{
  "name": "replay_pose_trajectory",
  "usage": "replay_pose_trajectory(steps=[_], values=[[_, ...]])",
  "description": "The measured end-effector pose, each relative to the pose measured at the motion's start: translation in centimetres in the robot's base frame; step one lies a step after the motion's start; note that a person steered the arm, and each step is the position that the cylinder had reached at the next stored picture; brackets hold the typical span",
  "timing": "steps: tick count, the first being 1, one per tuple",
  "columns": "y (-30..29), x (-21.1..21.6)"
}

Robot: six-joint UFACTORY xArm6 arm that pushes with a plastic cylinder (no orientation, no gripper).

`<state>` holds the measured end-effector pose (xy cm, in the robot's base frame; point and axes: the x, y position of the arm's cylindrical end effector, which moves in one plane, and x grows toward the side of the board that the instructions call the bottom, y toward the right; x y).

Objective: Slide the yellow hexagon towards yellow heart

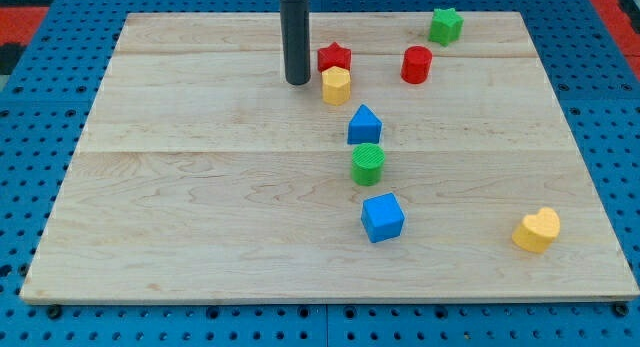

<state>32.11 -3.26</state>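
Note:
The yellow hexagon [336, 85] sits near the view's top centre of the wooden board, touching or nearly touching the red star [334, 57] just above it. The yellow heart [537, 229] lies far off at the view's lower right. My tip [297, 81] rests on the board just left of the yellow hexagon, a small gap between them.
A blue triangular block [364, 125], a green cylinder [368, 163] and a blue cube [382, 217] form a line running down from the hexagon. A red cylinder [416, 64] and a green star [446, 25] lie at the upper right. The board's edge [330, 299] borders blue pegboard.

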Motion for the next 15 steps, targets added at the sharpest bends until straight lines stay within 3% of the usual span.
replay_pose_trajectory(steps=[1, 3, 5, 7, 9, 12, 14, 15], values=[[5.9, 1.6], [15.8, 9.6], [14.5, 4.9], [19.7, 12.3], [21.0, 9.3], [23.9, 9.5], [24.4, 16.5], [24.4, 17.1]])
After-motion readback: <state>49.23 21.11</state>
